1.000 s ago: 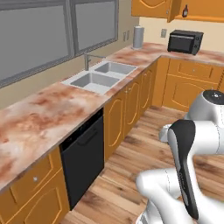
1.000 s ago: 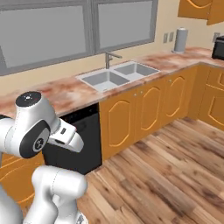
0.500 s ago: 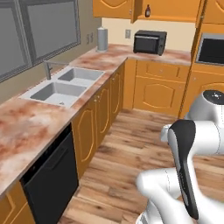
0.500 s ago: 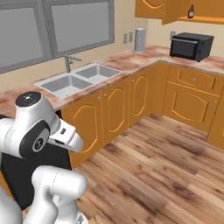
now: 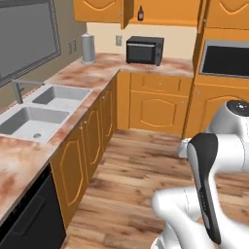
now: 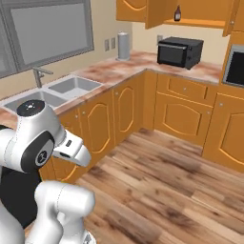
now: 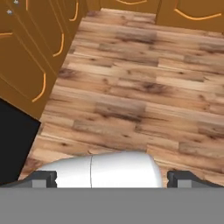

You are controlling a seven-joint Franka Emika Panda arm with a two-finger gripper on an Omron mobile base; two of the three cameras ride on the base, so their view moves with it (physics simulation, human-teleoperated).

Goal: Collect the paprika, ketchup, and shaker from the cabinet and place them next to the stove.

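The orange wall cabinet [image 5: 160, 10] hangs over the far corner counter with a door swung open. On its shelf stands the ketchup [image 5: 140, 13], a slim dark bottle, which in the right base view is also the ketchup [image 6: 177, 13] inside the cabinet [image 6: 200, 14]. My gripper [image 7: 113, 178] points down at the wooden floor, far from the cabinet. It is open, its fingertips [image 7: 43, 178] wide apart with nothing between them. The paprika, the shaker and the stove are out of view.
A black microwave [image 5: 144, 50] sits on the corner counter below the cabinet, and a tall grey cylinder [image 5: 87, 47] stands left of it. A double sink [image 5: 34, 112] lies in the left counter above a black dishwasher [image 5: 29, 221]. A wall oven [image 5: 224, 58] is at the right. Wooden floor [image 6: 167, 181] stretches ahead.
The whole picture has shifted as the base moved along the counter: the corner with the microwave and open cabinet is now nearer and more central. The gripper stays open.
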